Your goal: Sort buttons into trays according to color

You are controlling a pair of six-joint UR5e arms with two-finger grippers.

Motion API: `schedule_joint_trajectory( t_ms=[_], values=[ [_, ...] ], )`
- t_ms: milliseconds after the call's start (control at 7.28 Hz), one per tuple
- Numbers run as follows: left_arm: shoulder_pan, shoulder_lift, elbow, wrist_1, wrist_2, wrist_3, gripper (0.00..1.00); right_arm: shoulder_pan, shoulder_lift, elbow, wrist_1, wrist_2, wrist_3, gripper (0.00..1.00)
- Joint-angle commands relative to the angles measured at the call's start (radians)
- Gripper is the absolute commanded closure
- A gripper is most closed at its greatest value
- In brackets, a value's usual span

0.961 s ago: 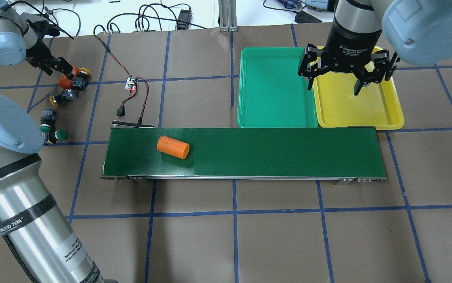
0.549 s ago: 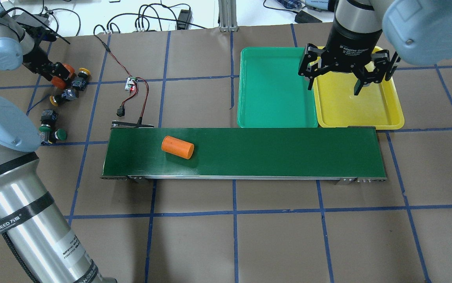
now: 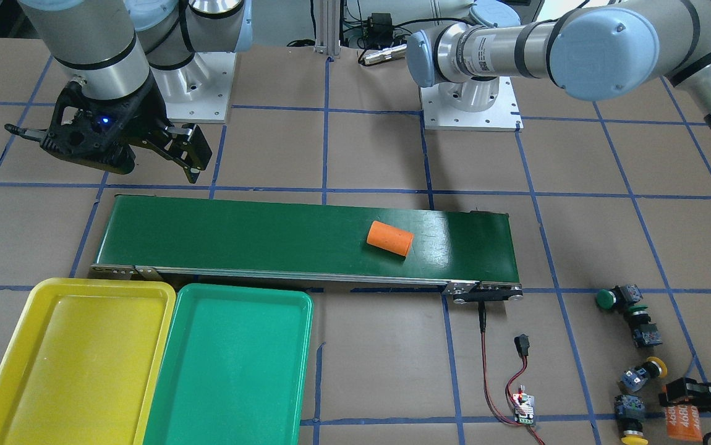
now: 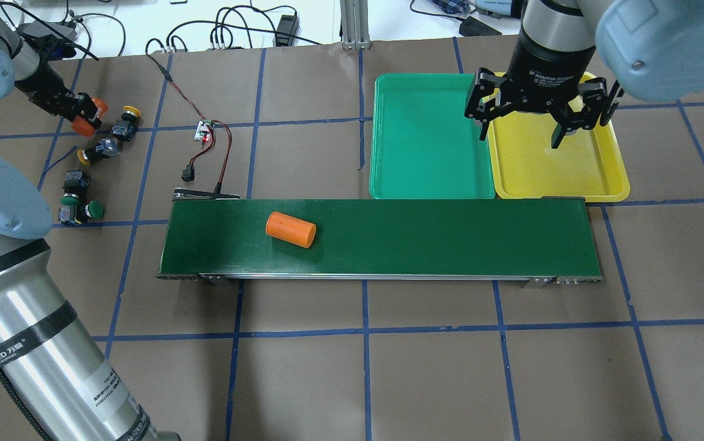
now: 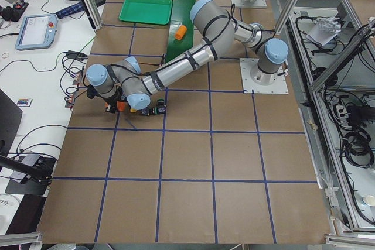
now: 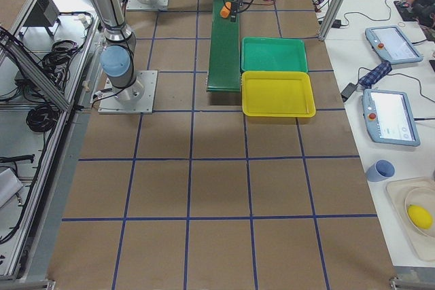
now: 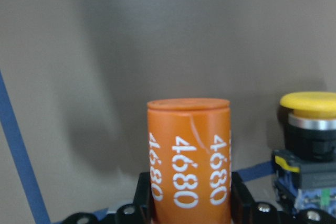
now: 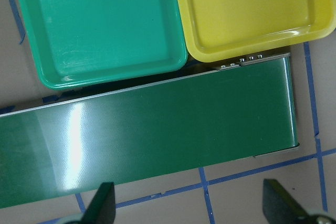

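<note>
- Brown-paper tabletop [image 4: 425,367] with a blue tape grid. A long dark-green conveyor belt [image 4: 419,236] crosses the middle.
- Glossy green plastic tray [image 4: 431,195] and yellow plastic tray [image 4: 572,184] sit side by side, round-cornered, butted against the belt's far edge at the right end.
- Two yellow mushroom-cap push-buttons [image 4: 127,121] [image 4: 96,151] and two green mushroom-cap push-buttons [image 4: 74,187] [image 4: 82,211] cluster on the paper at the left end, well apart from the trays.
- Left gripper [image 4: 79,111] is clamped on a smooth orange cylinder marked "4680" [image 7: 188,156], with a yellow button just beside it.
- Right gripper [image 4: 522,125] hangs high by the trays, jaws wide, holding nothing.
- Plain orange cylinder [image 4: 291,229] lies on its side on the belt.
</note>
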Motion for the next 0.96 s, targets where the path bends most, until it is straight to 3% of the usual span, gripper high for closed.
schedule_joint_trajectory(
  t_ms=[0,137,412,824],
  values=[
    [-0.054,0.16,-0.024,-0.278,0.009,0.031,1.0,0.0,0.0,0.0,0.0,0.0,-0.001,0.0],
    [-0.099,0.224,-0.065,-0.349,0.012,0.114,1.0,0.0,0.0,0.0,0.0,0.0,0.001,0.0],
    [-0.121,0.373,-0.288,-0.32,0.005,0.406,1.0,0.0,0.0,0.0,0.0,0.0,0.001,0.0],
    [-0.2,0.618,-0.77,0.019,0.003,0.478,1.0,0.0,0.0,0.0,0.0,0.0,-0.001,0.0]
  ],
)
